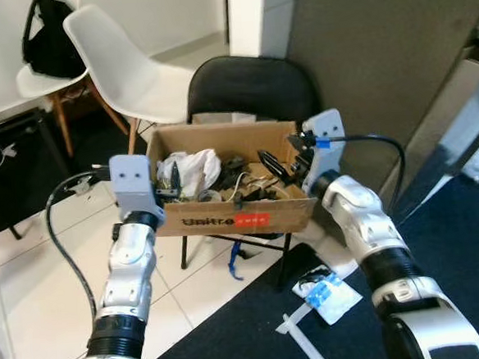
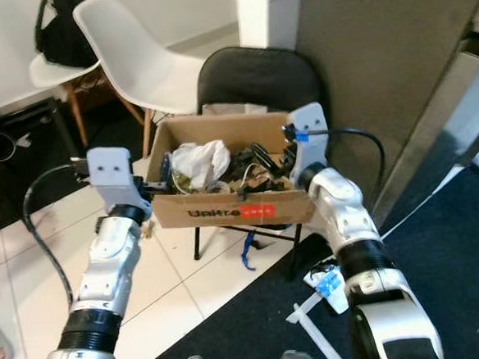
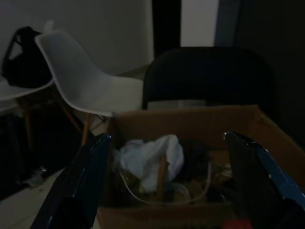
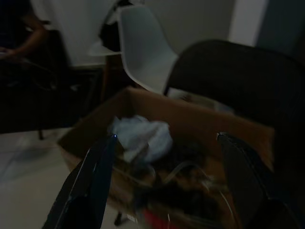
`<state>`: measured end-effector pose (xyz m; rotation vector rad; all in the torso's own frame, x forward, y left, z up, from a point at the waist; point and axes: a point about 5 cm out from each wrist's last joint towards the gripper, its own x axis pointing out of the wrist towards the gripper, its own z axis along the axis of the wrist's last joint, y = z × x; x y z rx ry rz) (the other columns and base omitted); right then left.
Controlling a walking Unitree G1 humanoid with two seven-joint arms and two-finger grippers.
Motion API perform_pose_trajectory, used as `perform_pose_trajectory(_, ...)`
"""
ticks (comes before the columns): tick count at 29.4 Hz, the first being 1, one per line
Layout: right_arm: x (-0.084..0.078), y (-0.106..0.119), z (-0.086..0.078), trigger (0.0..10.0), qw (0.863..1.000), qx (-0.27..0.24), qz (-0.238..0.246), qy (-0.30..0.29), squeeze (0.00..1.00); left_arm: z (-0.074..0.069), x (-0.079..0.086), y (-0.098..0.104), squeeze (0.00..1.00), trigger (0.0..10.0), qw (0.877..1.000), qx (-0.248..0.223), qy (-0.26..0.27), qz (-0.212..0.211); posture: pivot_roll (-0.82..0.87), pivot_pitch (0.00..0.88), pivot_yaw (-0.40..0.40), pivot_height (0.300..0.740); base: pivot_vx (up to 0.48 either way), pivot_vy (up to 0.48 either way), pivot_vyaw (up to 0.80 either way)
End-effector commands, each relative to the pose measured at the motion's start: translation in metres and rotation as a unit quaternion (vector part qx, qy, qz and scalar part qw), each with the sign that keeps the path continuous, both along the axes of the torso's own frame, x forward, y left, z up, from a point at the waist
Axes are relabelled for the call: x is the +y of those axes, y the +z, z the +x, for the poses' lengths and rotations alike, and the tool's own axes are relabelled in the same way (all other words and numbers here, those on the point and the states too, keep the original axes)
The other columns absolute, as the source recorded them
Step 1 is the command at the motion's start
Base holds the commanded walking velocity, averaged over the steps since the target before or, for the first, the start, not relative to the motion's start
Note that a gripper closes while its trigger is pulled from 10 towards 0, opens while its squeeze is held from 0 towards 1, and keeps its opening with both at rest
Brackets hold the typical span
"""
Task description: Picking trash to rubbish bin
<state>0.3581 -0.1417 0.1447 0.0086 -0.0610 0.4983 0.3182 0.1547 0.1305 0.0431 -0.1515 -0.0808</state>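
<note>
On one black chair (image 1: 249,84), one cardboard box (image 1: 240,214)

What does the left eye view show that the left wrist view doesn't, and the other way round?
Left eye view alone: both silver arms, the right gripper over the box's right end, a blue-and-white packet on the dark floor. Left wrist view alone: a close look between the left gripper's open fingers. Both share: the cardboard box of trash on the black chair, the white crumpled bag, the white chair.

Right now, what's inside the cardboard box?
The cardboard box holds a crumpled white plastic bag on its left, plus tangled dark wires and scraps. Anything beneath that pile is covered.
</note>
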Motion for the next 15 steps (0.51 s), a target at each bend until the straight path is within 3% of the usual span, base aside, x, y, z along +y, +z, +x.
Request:
perform_pose_trajectory(1, 0.0051, -0.0035, -0.0012, 10.0, 1.0, 0.007, 0.007, 0.008, 0.0, -0.0027, 0.0038, -0.0049, 0.0, 10.0, 1.0, 0.008, 0.006, -0.004, -0.03, 0.0, -0.023, 0.74, -0.341, 0.0, 0.0)
perform_pose_trajectory(9, 0.0063, -0.0043, -0.0013, 10.0, 1.0, 0.009, 0.0, 0.017, 0.0, -0.0025, 0.0042, -0.0046, 0.0, 10.0, 1.0, 0.007, 0.005, -0.006, -0.03, 0.0, -0.023, 0.74, -0.337, 0.0, 0.0)
perform_pose_trajectory(15, 0.0078, -0.0043, -0.002, 10.0, 1.0, 0.006, -0.008, 0.026, 0.0, -0.0024, 0.0042, -0.0044, 0.0, 10.0, 1.0, 0.005, 0.002, -0.012, -0.03, 0.0, -0.022, 0.74, 0.0, 0.0, 0.79)
